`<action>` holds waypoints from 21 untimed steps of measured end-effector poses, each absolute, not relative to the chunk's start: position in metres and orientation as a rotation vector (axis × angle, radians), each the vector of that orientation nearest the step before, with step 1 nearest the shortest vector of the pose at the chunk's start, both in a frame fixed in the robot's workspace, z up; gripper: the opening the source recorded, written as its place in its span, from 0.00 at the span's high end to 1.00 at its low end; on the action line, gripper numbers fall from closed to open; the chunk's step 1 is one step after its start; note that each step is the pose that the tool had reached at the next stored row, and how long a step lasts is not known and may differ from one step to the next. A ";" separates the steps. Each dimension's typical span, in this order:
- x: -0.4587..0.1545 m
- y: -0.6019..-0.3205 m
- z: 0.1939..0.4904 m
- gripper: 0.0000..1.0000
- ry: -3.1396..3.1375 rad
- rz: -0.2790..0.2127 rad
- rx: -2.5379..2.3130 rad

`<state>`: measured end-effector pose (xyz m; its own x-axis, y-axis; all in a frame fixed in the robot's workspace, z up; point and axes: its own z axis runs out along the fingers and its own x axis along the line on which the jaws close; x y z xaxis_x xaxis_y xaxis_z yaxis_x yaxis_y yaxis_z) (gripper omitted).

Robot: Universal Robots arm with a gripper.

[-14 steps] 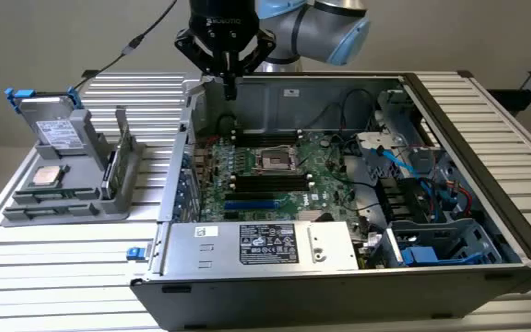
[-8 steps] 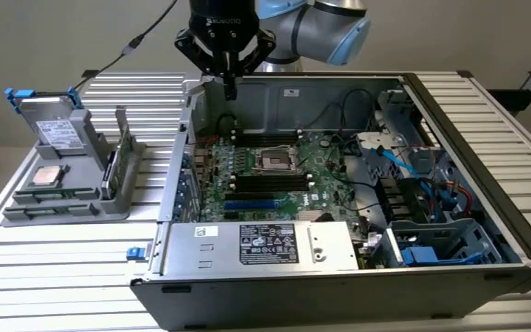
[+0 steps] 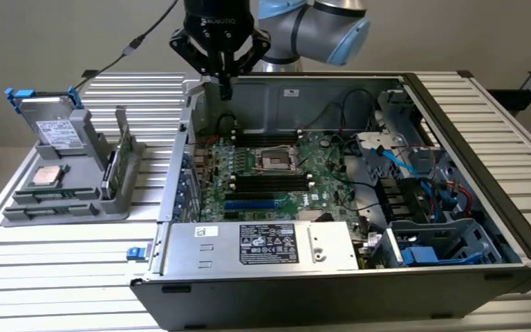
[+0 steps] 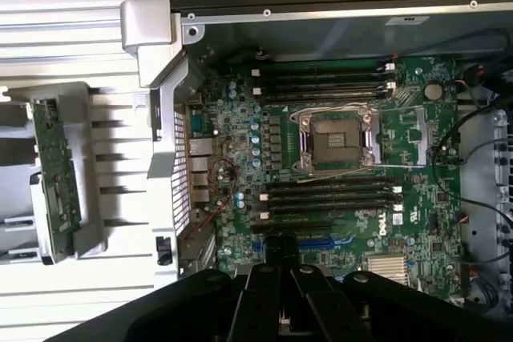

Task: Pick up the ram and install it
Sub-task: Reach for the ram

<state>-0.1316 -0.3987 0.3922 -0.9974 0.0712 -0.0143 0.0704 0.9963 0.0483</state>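
The ram (image 4: 54, 175) is a slim green board with dark chips, standing on edge in a grey holder (image 4: 92, 198) outside the open computer case. In the exterior view the ram (image 3: 110, 173) is at the left, in that same holder (image 3: 63, 200). My gripper (image 3: 226, 91) hangs above the case's back left corner, well apart from the ram. Its black fingers (image 4: 264, 282) meet at a point, shut with nothing between them, and the gripper (image 4: 282, 247) points down over the motherboard (image 4: 417, 222). Long black slots (image 4: 329, 198) lie either side of the processor socket (image 4: 337, 138).
The grey holder also carries a hard drive (image 3: 55, 131) and a square silver processor chip (image 3: 46, 176). A silver power supply (image 3: 261, 243) spans the case's front. Cables and blue drive bays (image 3: 431, 207) crowd the exterior view's right. The case stands on a slatted metal table (image 3: 53, 270).
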 end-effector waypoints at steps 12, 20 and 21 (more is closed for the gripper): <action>-0.186 -0.397 0.384 0.90 3.126 0.075 0.111; -0.223 -0.395 0.378 0.90 3.126 0.075 0.111; -0.227 -0.395 0.378 0.90 3.126 0.075 0.111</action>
